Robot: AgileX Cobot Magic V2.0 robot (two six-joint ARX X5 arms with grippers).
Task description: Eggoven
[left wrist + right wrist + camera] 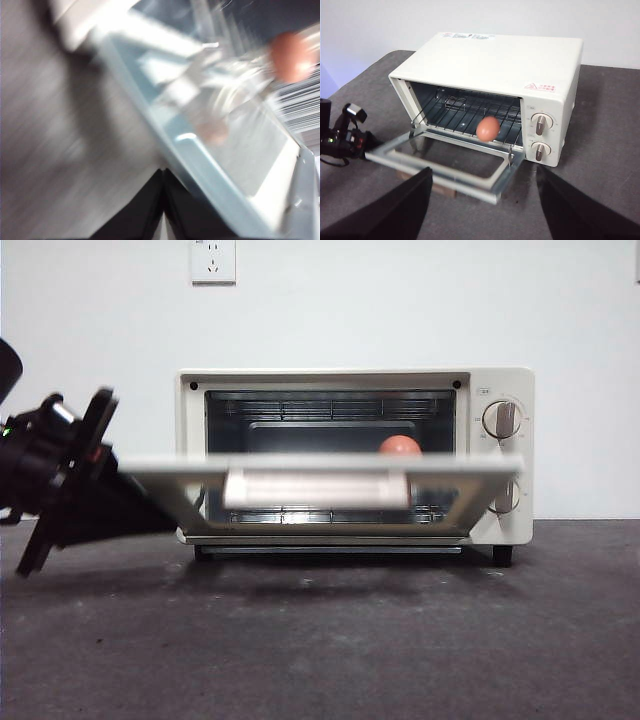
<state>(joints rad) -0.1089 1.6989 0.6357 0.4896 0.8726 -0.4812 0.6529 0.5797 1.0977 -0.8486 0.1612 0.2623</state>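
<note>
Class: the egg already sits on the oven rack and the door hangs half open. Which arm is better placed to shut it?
Left: its gripper is at the door edge of the toaster oven; the right gripper is held back. Egg rests inside.

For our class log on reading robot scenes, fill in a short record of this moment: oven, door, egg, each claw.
oven: cream toaster oven with two knobs
door: door part open, about level, blurred
egg: egg on the wire rack inside, toward the knob side
left claw: left claw shut, at the door's outer edge
right claw: right claw open, apart from the oven, holding nothing
</note>
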